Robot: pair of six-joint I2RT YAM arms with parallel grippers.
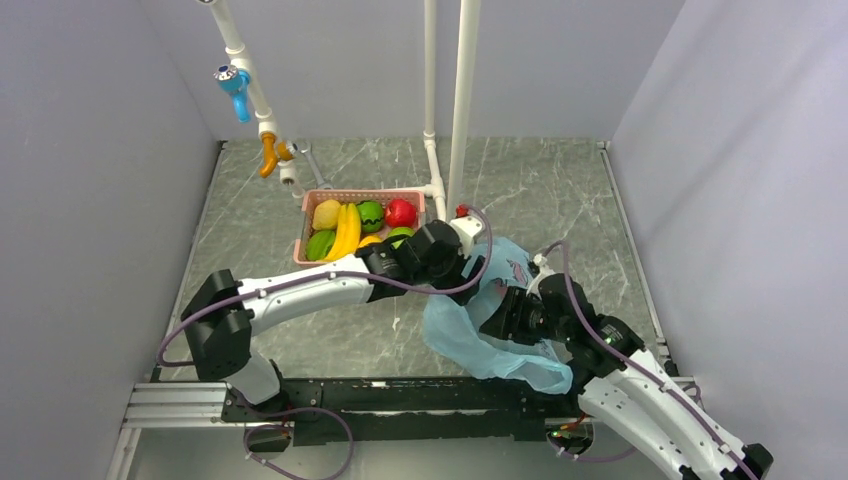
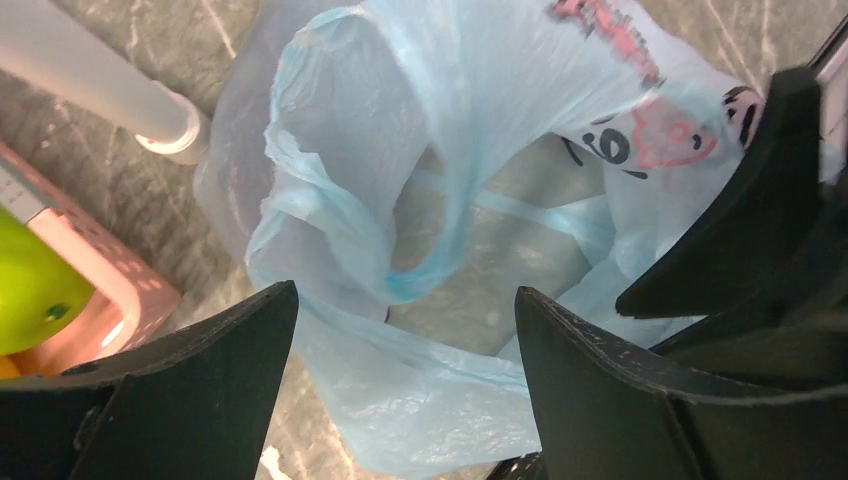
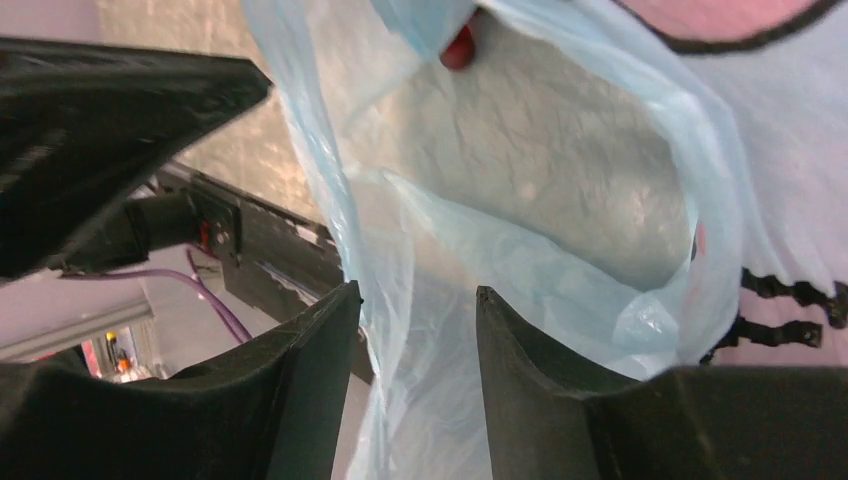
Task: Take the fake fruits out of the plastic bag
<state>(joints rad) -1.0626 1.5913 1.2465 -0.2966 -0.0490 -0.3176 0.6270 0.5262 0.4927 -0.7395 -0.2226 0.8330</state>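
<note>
Both left fingers (image 2: pixel 180 395) and right fingers (image 3: pixel 290 400) gape at the plastic bag (image 1: pixel 470 345).

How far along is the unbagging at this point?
Mostly done, it seems: the pear, bananas, watermelon and red apple lie in the pink basket. In hand: the left gripper hovers with open jaws over the plastic bag, at its mouth, while bag film runs between the right gripper's parted jaws. Left: no fruit shows inside the bag, though folds could hide one.
</note>
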